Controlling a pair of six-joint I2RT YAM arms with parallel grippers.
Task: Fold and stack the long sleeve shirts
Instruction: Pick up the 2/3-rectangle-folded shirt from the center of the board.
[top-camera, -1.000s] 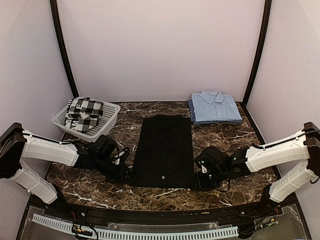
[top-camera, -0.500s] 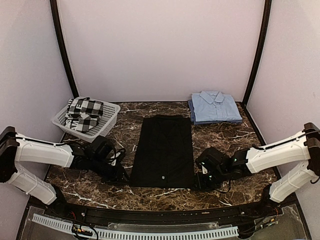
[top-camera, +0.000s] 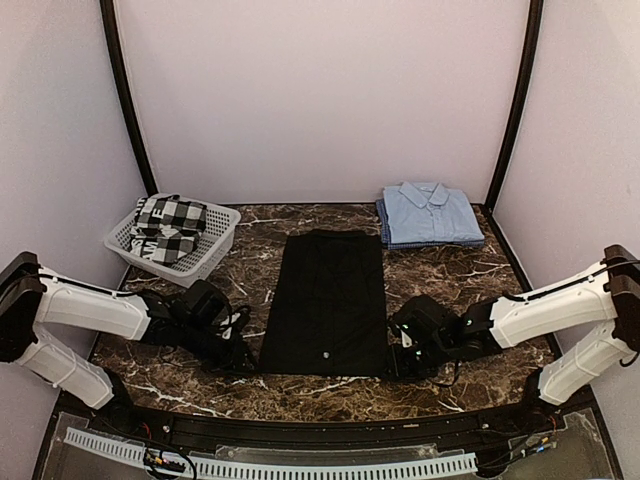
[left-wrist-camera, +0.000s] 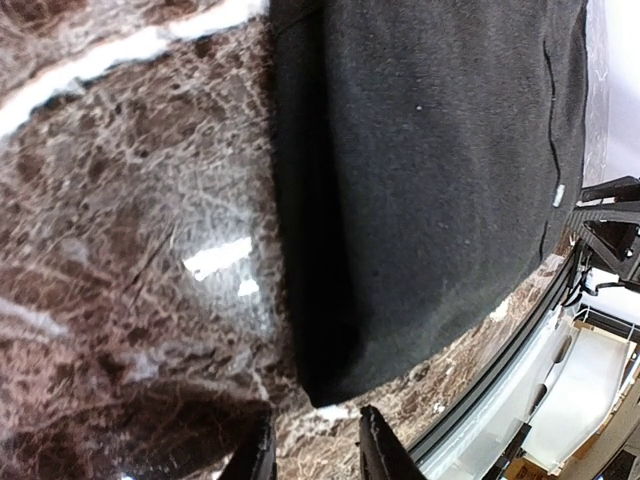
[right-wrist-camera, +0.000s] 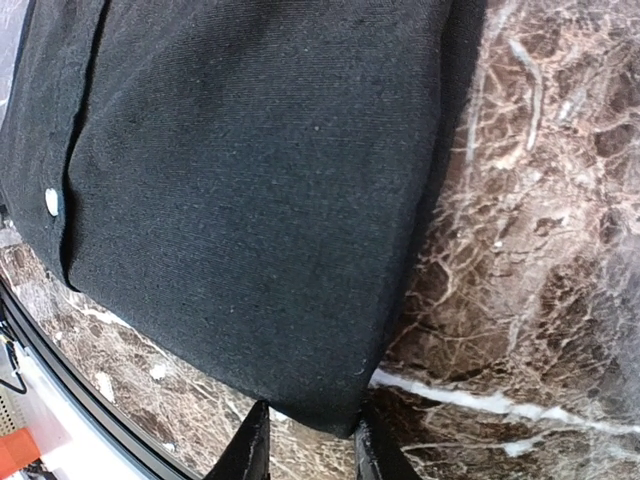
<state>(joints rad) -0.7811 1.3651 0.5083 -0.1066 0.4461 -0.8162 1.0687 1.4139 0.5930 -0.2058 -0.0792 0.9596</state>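
Lying flat as a long strip on the brown marble table (top-camera: 470, 285), the plain black cloth long sleeve shirt (top-camera: 325, 300) has 1 near corner just ahead of the left gripper (left-wrist-camera: 315, 450), whose jaws stand slightly apart over bare marble. The other corner reaches into the narrow gap of the right gripper (right-wrist-camera: 305, 440), not pinched. The cloth looks light, limp and thin, so it is best pinched at these 2 corners. The folded light blue collared shirt (top-camera: 430, 212) lies well beyond the right jaws.

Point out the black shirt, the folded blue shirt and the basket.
black shirt (top-camera: 325, 300), top view, middle of its front.
blue shirt (top-camera: 430, 215), top view, folded chest.
basket (top-camera: 218, 245), top view, right wall.
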